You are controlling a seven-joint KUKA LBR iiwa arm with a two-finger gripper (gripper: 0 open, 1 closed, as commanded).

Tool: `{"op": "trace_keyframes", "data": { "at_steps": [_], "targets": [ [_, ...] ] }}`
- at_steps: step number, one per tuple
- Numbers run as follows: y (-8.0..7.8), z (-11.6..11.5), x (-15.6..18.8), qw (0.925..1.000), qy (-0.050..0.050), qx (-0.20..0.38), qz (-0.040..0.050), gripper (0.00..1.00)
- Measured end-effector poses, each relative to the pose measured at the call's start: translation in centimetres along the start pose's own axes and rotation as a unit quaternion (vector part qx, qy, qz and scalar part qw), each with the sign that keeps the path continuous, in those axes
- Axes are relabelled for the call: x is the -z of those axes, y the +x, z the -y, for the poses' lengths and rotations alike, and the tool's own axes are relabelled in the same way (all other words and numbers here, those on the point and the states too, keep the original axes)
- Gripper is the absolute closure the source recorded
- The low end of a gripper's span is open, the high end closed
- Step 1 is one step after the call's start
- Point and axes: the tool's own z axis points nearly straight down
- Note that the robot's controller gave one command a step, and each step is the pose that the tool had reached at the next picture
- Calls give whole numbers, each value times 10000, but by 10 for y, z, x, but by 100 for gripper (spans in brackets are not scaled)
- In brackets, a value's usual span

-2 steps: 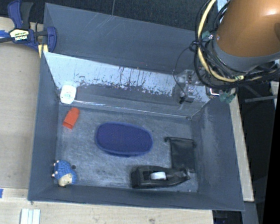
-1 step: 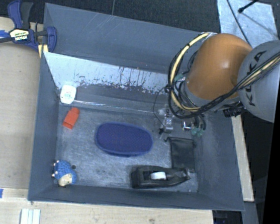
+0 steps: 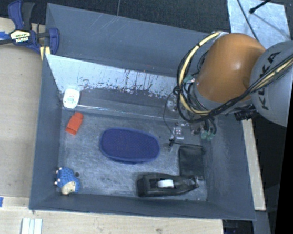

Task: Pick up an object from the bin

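Nothing is picked yet. The thing nearest me is a flat black rectangular piece, lying at the right side of the bin floor, just below where I hang. My fingers sit under the orange wrist cover, over the bare strip between that black piece and the blue oval pad. I cannot tell whether they are open or closed.

Just past the black piece, and touching it or nearly so, lies a black tape dispenser. Well apart on the left are an orange block, a small white thing and a little blue-and-yellow toy.

As I judge it, going straight down I could close on bare floor. The black piece lies flat, so I might only scrape its edge or shove it against the dispenser. The bin's right wall is close, and my cables could brush it.
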Motion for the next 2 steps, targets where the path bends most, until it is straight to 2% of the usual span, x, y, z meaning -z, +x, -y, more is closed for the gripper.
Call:
{"op": "trace_keyframes", "data": {
  "at_steps": [1,2],
  "targets": [
    [13,-29,-122,9997,1,-250,-41,0],
    [9,-28,-114,9997,-5,-257,27,100]
  ]
}}
